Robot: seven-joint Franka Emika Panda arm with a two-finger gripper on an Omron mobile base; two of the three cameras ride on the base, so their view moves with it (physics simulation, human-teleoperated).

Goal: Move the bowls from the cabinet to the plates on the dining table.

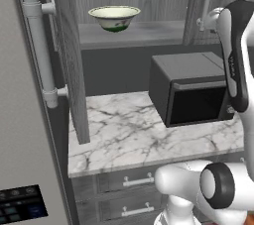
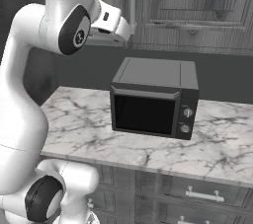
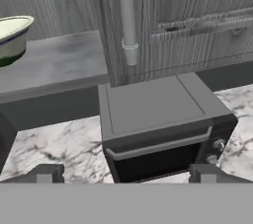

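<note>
One cream-white bowl (image 1: 114, 17) with a dark green band stands upright on the shelf of the cabinet (image 1: 144, 34). The cabinet's left door (image 1: 69, 55) is swung open, its long silver bar handle (image 1: 37, 45) towards the camera. In the hand view the bowl (image 3: 11, 38) sits at the far left on the shelf, and the cabinet's right door (image 3: 197, 16) is shut. My gripper (image 3: 126, 176) is open and holds nothing. It hangs in front of the cabinet, above the counter, to the right of the bowl and well apart from it. The plates and the dining table are out of view.
A black microwave (image 1: 191, 87) (image 2: 153, 97) (image 3: 158, 124) stands on the marble counter (image 1: 129, 130) below the cabinet. Grey drawers (image 1: 134, 182) with small handles run under the counter. A tall grey appliance panel (image 1: 20, 169) is close on the left.
</note>
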